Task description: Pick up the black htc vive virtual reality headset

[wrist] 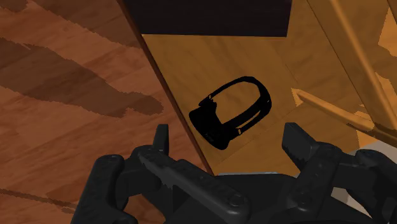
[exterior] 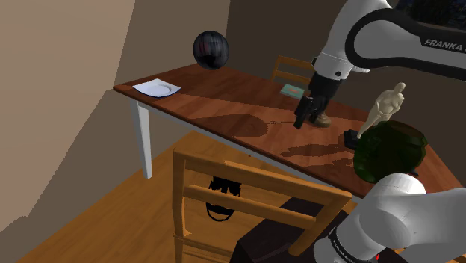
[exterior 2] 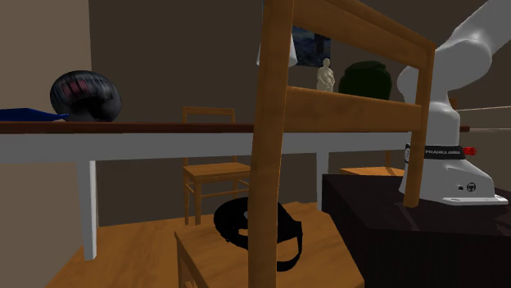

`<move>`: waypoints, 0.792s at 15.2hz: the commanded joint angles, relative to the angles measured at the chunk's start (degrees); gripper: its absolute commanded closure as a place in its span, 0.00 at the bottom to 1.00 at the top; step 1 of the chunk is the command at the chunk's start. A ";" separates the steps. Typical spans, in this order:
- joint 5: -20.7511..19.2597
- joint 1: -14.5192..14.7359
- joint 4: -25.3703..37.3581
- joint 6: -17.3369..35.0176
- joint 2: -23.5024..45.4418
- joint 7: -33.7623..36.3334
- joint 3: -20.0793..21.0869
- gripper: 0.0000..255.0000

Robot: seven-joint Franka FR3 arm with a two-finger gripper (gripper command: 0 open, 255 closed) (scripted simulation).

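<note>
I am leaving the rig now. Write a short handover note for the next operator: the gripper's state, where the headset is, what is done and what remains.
Gripper: open, holding nothing, above the wooden table.
Headset: black, lying on the seat of the wooden chair that stands at the table's edge, lower than the table top. The gripper is not touching it.
Done: no grasp yet.
Left: move the gripper past the table edge, lower it to the seat, close on the headset and lift. The chair's back rails and the table edge are probably the things to avoid on the way down.
</note>
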 commanded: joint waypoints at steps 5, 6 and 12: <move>2.84 -0.70 -4.98 6.92 2.36 7.58 3.96 0.00; 3.56 -0.85 -6.01 8.74 3.24 9.45 4.98 0.00; 7.45 -1.75 -10.34 20.40 11.02 20.59 11.09 0.00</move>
